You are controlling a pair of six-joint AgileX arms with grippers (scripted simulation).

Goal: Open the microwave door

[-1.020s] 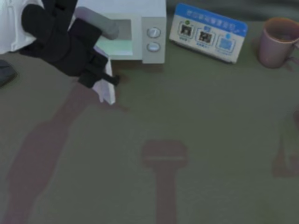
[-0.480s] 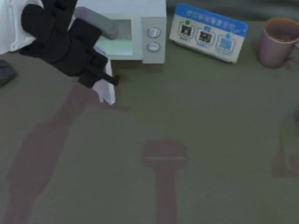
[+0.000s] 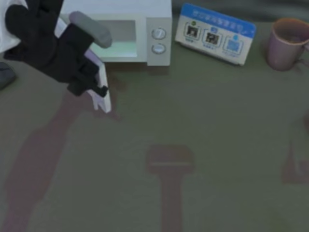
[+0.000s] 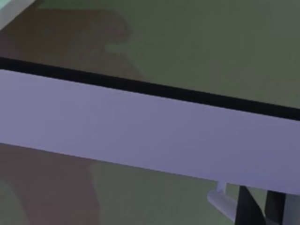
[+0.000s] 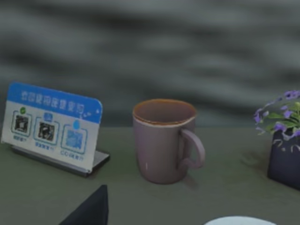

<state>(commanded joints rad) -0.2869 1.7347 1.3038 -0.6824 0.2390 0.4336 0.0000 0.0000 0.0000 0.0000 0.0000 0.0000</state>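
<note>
One arm is at work: the left gripper (image 3: 99,91), black, sits at the free outer edge of the flat white microwave door (image 3: 102,92), near the far-left part of the olive-green tabletop (image 3: 203,135). The door stands swung well out from the small white boxy microwave (image 3: 145,29), hinged at its left side, so the pale interior (image 3: 118,41) is exposed in the top view. The door's free edge points toward the front of the tabletop, just beside the gripper's tips.

In the left wrist view the door (image 4: 140,126) fills the frame as a broad pale band with a dark top edge; one dark fingertip (image 4: 248,208) shows below it, close against the panel. Whether the fingers are clamped on the door edge or merely touching it, I cannot tell.

Two round silver-grey knobs (image 3: 158,41) sit on the narrow panel at the microwave's right. To the right stand a blue-topped sign card (image 3: 215,34) and a pink mug (image 3: 287,43), well apart from the door.

The right gripper is not in the top view.
</note>
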